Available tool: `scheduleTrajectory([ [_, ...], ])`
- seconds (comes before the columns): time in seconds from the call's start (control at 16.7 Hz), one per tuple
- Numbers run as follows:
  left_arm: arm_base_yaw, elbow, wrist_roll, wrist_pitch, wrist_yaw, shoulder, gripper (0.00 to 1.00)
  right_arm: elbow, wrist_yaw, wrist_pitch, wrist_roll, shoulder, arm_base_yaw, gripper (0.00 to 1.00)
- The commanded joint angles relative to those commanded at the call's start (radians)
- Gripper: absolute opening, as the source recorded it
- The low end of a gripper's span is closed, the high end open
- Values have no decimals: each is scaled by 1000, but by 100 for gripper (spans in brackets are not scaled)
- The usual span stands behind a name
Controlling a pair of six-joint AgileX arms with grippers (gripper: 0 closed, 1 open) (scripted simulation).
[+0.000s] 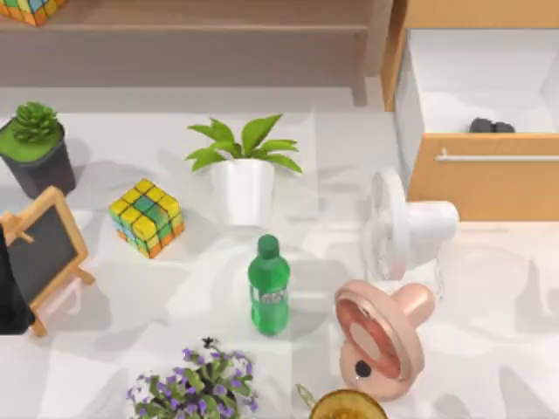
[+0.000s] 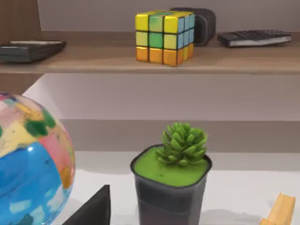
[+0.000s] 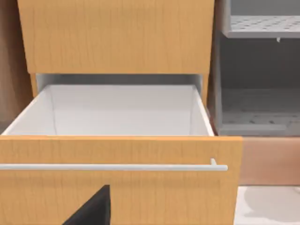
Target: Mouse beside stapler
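— Which arm is on this job?

— The right one, by my guess. A black wedge of the right gripper [image 3: 92, 209] sits low in its wrist view, facing the pulled-out wooden drawer with white inner walls [image 3: 117, 110], near its front panel and thin silver bar handle [image 3: 112, 167]. Spread or pressed together, I cannot tell.

— And the mouse?

— The small dark-grey, matte, humped mouse [image 1: 491, 127] lies inside that drawer, at the table's far right corner, tucked just behind the front panel. From the wrist view the panel hides it.

— So nothing is picked up yet?

— I'd judge this the opening step: reaching for the mouse. The next move calls for going over the drawer front, dropping into the drawer close behind it, and taking the low mouse from above without knocking the panel.

— Where does it go afterwards?

— Beside the stapler, which I cannot pick out with certainty. The white desk fan [image 1: 403, 225] stands just in front of the drawer, so the carry-out needs care.

— The left arm?

— Parked at the table's left edge; the left gripper [image 2: 92, 209] faces a green succulent in a dark square pot [image 2: 171, 180], its state untellable.
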Motion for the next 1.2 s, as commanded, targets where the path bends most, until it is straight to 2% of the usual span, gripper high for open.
scheduleTrajectory([
  [0.24, 0, 0, 0, 0, 0, 0, 100, 30, 1, -19, 7, 30, 2, 100],
  [0.48, 0, 0, 0, 0, 0, 0, 100, 211, 5, -131, 50, 216, 16, 100],
  [0.72, 0, 0, 0, 0, 0, 0, 100, 534, 12, -309, 118, 567, 36, 100],
  [1.2, 0, 0, 0, 0, 0, 0, 100, 1334, 30, -732, 275, 1500, 97, 100],
])
